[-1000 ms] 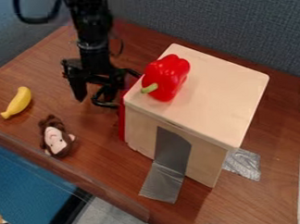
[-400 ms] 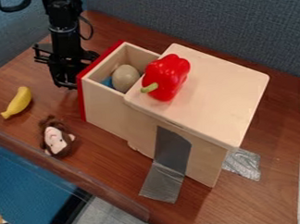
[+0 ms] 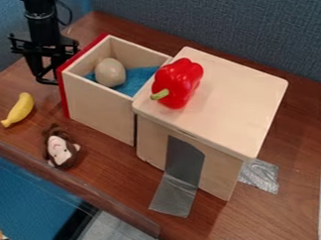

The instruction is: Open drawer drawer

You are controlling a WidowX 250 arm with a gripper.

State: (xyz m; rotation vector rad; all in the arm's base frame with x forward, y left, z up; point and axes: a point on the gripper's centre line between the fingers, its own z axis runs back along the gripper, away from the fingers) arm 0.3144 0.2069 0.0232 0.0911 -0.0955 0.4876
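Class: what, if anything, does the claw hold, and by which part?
It cannot be told: the claw is at the drawer's red front, any hold hidden.

Arm [image 3: 43, 28]: black finish, slim rounded section with a ringed joint. Thin black cable [image 3: 69, 14] looped outside the housing. Hand [image 3: 48, 76]: black, angular, openwork frame, broad crossbar, narrow side projections.

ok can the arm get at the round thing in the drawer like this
Probably yes: the drawer is open at the top and nothing covers the round thing. The gripper is outside the red front, so it would likely have to lift over that first.
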